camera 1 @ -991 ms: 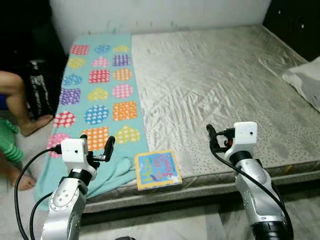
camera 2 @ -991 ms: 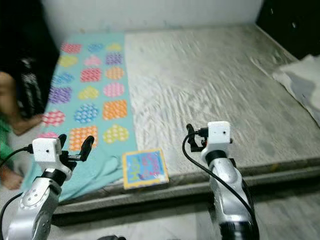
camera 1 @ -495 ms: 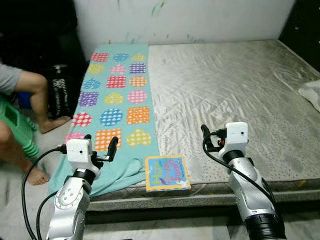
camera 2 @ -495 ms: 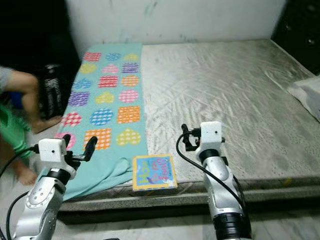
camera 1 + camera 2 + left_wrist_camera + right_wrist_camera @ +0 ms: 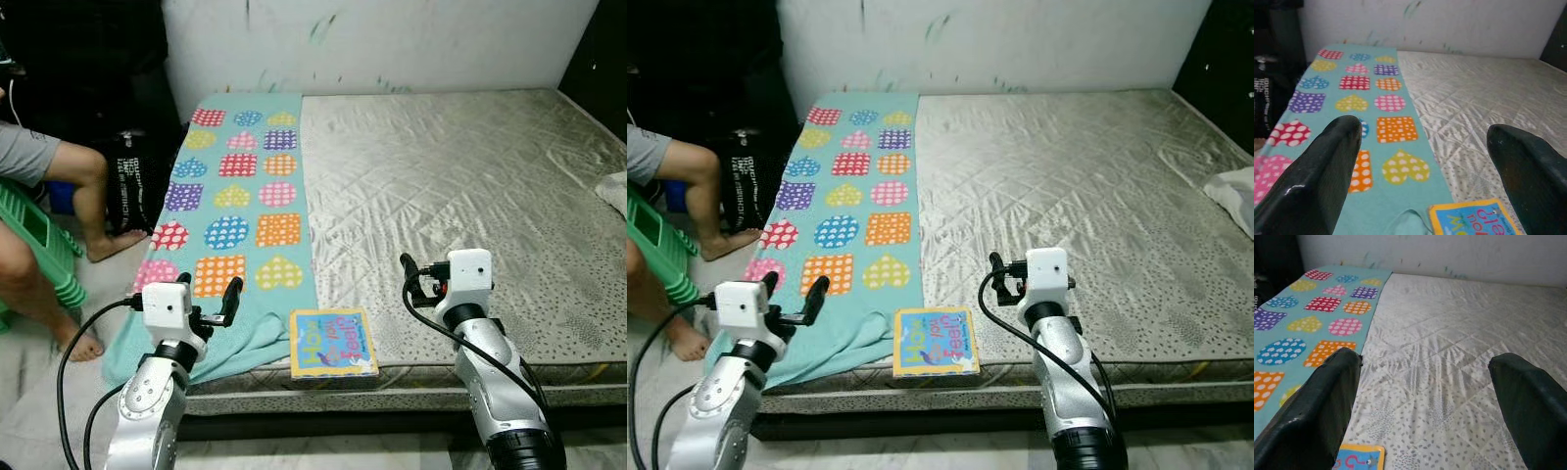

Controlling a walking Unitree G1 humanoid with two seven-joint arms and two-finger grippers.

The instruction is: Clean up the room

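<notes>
Barely begun: both the left gripper [image 5: 209, 304] and right gripper [image 5: 423, 281] hovering wide open and empty, picture book [image 5: 333, 343] still lying at the bed [image 5: 460, 186] edge beside the patterned blanket [image 5: 235, 206], white cloth [image 5: 615, 191] cut off at frame edge.

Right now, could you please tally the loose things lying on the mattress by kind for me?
Books: 1, the picture book at the near edge of the mattress.
Blankets: 1, the teal blanket with coloured shapes, along the mattress's left side.
White cloth: 1, a white cloth at the right edge, partly cut off.
Total: 3
</notes>
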